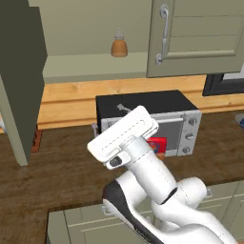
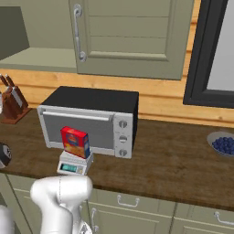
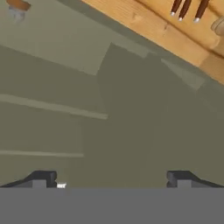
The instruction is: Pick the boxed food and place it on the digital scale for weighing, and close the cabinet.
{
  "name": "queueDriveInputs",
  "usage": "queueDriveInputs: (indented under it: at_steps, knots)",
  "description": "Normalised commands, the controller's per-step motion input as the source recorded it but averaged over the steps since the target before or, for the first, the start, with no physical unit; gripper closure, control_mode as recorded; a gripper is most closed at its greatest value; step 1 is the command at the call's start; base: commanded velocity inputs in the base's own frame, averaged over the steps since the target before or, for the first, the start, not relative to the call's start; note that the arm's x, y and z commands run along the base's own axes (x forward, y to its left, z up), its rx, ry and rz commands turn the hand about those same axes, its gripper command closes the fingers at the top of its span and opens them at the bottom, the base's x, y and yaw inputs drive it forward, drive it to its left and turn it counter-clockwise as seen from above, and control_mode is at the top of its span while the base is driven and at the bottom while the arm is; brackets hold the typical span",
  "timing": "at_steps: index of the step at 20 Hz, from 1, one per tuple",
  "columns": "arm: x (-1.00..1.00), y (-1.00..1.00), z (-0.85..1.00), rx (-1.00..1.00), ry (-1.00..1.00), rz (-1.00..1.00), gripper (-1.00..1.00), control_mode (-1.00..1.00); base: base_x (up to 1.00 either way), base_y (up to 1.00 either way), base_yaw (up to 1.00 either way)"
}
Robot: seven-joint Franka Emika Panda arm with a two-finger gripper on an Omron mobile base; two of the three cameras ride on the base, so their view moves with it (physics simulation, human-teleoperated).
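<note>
Standing on the digital scale (image 2: 73,166), the boxed food (image 2: 76,142) shows no readable writing; jaws spread, empty.

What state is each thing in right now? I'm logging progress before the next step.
boxed food: upright on the digital scale.
digital scale: on the counter in front of the toaster oven, display lit, bearing the box.
cabinet: left door swung open, right door shut.
toaster oven: door shut.
amber bottle: upright on the cabinet shelf.
gripper: open, holding nothing, facing the open cabinet door.
</note>
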Motion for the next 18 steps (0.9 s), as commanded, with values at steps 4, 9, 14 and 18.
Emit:
queueDriveInputs:
  at_steps: [4, 9, 14, 18]
  knots:
    - [-0.12, 0.5, -0.02, -0.13, -0.55, -0.19, -1.0, -1.0, 0.0, 0.0, 0.0]
    - [-0.06, 0.56, -0.08, -0.1, -0.49, -0.21, -1.0, -1.0, 0.0, 0.0, 0.0]
    - [-0.28, 0.65, -0.01, -0.14, -0.48, -0.19, -1.0, -1.0, 0.0, 0.0, 0.0]
    - [-0.47, 0.43, -0.22, -0.12, -0.43, -0.21, -1.0, -1.0, 0.0, 0.0, 0.0]
